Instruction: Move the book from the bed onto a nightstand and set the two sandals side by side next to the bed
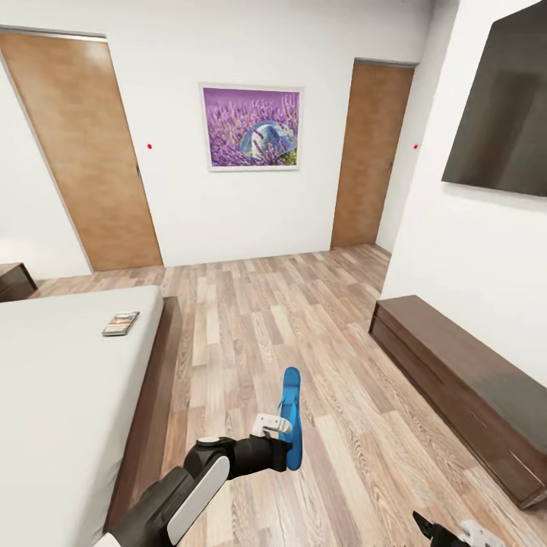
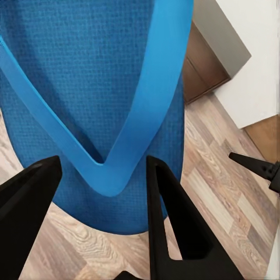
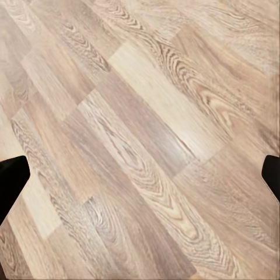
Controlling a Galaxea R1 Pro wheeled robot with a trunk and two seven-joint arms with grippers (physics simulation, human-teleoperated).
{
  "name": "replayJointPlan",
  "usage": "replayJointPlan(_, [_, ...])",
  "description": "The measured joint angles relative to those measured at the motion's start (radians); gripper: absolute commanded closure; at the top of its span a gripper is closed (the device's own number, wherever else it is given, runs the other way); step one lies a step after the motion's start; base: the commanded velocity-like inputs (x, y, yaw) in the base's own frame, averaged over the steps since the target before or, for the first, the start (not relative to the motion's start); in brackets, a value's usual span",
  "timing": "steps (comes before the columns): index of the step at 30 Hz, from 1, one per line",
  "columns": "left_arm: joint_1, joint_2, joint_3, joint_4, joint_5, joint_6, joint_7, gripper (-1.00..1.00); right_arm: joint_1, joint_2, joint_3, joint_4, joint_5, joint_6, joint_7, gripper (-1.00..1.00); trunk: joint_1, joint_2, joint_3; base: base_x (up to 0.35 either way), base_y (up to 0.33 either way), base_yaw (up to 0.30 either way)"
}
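The left tool (image 1: 282, 439) grips one blue sandal (image 1: 291, 416), its two fingers (image 2: 175, 216) on either side of the strap junction in the left wrist view, pinching the sandal near one end. The sandal hangs above the wood floor (image 1: 258, 319), clear of it as far as the head view shows, with its long axis running up and away from the tool toward the far wall. The second sandal cannot be located from these views.

The right tool (image 1: 448, 532) sits low at the robot's right. In the right wrist view its fingertips (image 3: 11, 186) stand at opposite edges of the frame, widely spread, with nothing but floor planks between them.

The bed (image 1: 61, 395) lies to the left of the held sandal, its dark frame edge near the left arm. The book (image 1: 121, 324) rests flat on the mattress near the bed's floor-side edge, beyond the left tool toward the wall. A corner of a nightstand (image 1: 14, 279) is visible past the head of the bed. A long low cabinet (image 1: 463, 387) runs along the right-hand wall.

Judgement: the carrying step is in progress. The placement spot is the floor strip beside the bed frame, to the left of and below the sandal; the left arm is the nearer one. The sandal probably needs laying flat, parallel to the frame.
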State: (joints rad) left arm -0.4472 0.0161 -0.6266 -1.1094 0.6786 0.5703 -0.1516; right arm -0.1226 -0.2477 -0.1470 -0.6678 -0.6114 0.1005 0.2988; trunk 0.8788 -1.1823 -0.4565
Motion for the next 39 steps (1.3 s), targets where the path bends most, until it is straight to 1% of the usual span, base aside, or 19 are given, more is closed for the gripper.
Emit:
replayJointPlan(6, [0.000,0.000,0.000,0.000,0.001,0.000,0.000,1.00,0.000,0.000,-0.001,0.000,0.007,-0.002,-0.001,-1.00,0.000,0.000,0.000,0.000,0.000,-0.165])
replayJointPlan(22, [0.000,0.000,0.001,0.001,0.001,0.000,0.000,1.00,0.000,0.000,0.000,0.000,0.011,-0.002,-0.002,-1.00,0.000,0.000,0.000,0.000,0.000,-0.006])
replayJointPlan(24, [0.000,0.000,0.001,0.009,0.003,0.000,0.001,1.00,0.000,0.000,0.000,0.000,0.011,-0.002,-0.002,-1.00,0.000,0.000,0.000,0.000,0.000,0.000])
replayJointPlan(26, [0.000,0.000,0.003,0.035,-0.005,-0.007,0.000,1.00,0.000,0.000,0.000,0.000,0.011,-0.002,-0.001,-1.00,0.000,0.000,0.000,0.000,0.000,0.000])
replayJointPlan(28, [0.000,0.000,0.005,0.061,-0.003,-0.023,0.001,1.00,-0.001,0.000,0.000,0.000,0.011,-0.002,-0.001,-1.00,0.000,0.000,0.000,0.000,0.000,0.000])
replayJointPlan(34, [0.000,0.002,0.006,0.171,-0.010,-0.114,0.000,1.00,0.000,0.000,0.000,0.000,0.011,-0.003,-0.001,-1.00,0.000,0.000,0.000,0.000,0.000,0.000])
replayJointPlan(35, [0.000,0.003,0.005,0.210,-0.022,-0.150,-0.001,1.00,0.000,0.000,0.000,0.000,0.011,-0.003,-0.001,-1.00,0.000,0.000,0.000,0.000,0.000,0.000])
replayJointPlan(36, [0.000,0.003,-0.001,0.246,-0.028,-0.188,-0.003,1.00,0.000,0.000,0.000,0.000,0.011,-0.003,-0.001,-1.00,0.000,0.000,0.000,0.000,0.000,0.000])
replayJointPlan(37, [0.000,0.004,-0.012,0.264,-0.029,-0.208,-0.003,1.00,0.000,0.000,0.000,0.000,0.012,-0.003,-0.002,-1.00,0.000,0.000,0.000,0.000,0.000,0.000])
replayJointPlan(39, [0.000,0.006,-0.036,0.280,-0.041,-0.227,-0.003,1.00,0.000,0.000,0.000,0.000,0.012,-0.003,-0.001,-1.00,0.000,0.000,0.000,0.000,0.000,0.000])
